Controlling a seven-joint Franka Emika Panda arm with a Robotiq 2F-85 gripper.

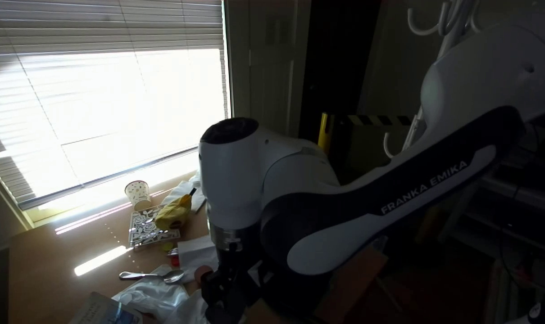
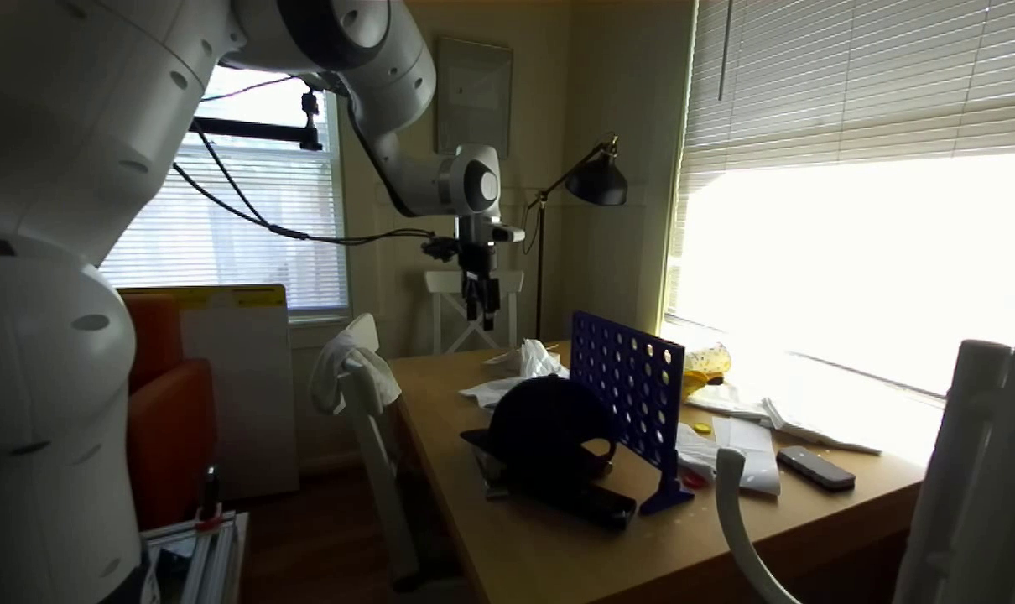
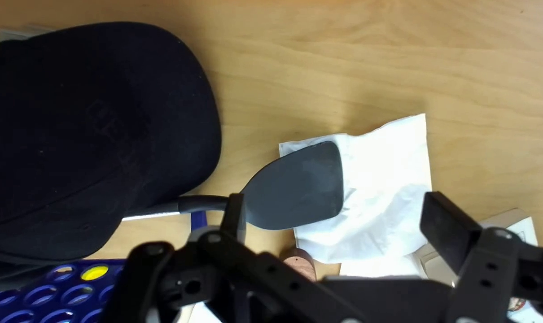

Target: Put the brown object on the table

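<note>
Examined the black fingers: found spread wide apart, released and unloaded. Noted pointing straight down in an exterior view, well above the light-tan wooden desk and touching only air. Recorded overlapping the dark-grey, flat-headed spatula in the wrist view, by line of sight alone.

Located the brown cylinder-shaped piece on the desk, seen low in the wrist view in the gap framed by the fingers, partly hidden by the black linkage behind them. Cannot tell whether standing or lying.

Noted crowding the piece: the spatula head, near one side, and a crumpled white sheet, just beside, with the spatula head across one corner. Traced the spatula handle to a dark rounded fabric cap; hidden from there on. Observed next to the cap an upright blue plastic board with rows of round holes; cannot confirm contact.

Logged elsewhere on the desk: in both exterior views, a speckled paper cup and a yellow bundle; in an exterior view, a white lattice panel partly under the bundle, and a silver metal spoon.
</note>
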